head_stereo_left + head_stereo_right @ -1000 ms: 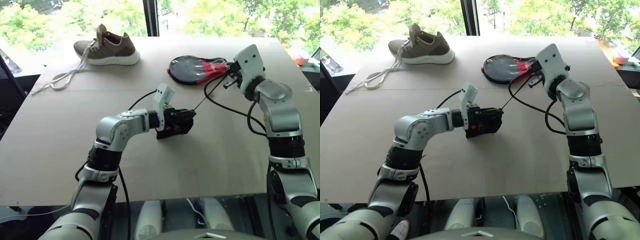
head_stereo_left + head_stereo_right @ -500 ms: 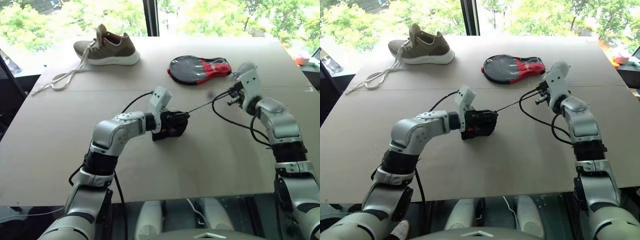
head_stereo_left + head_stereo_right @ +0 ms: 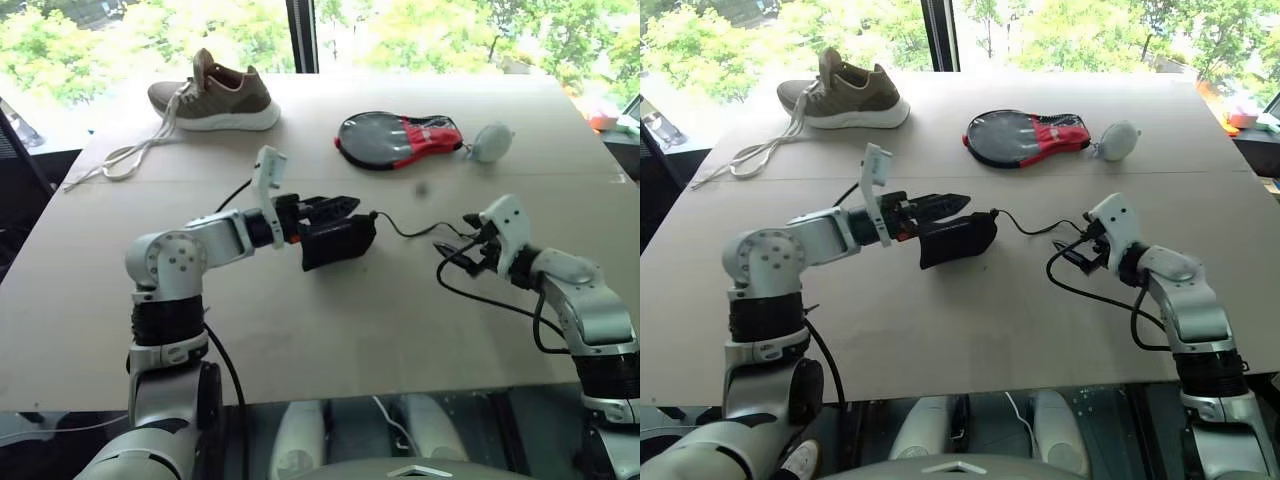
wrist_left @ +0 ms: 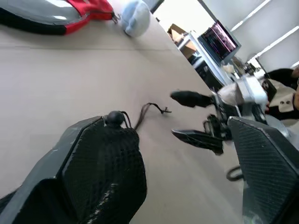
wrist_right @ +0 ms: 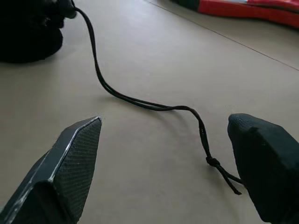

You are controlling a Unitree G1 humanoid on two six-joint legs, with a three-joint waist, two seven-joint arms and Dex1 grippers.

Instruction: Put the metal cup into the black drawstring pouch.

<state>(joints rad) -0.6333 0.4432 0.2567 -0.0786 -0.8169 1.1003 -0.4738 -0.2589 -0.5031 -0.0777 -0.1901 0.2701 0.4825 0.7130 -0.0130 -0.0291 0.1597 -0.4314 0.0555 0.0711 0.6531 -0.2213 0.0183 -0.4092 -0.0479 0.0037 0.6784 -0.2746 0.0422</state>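
Mid-table, black drawstring pouch (image 3: 338, 240), bare board around

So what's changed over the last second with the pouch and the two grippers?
Both let go. The right gripper dropped the cord, which now lies slack on the table, and pulled back and down, open. The left gripper opened and drew off to the left, leaving the black drawstring pouch on the table. The shoe and paddle case are unmoved.
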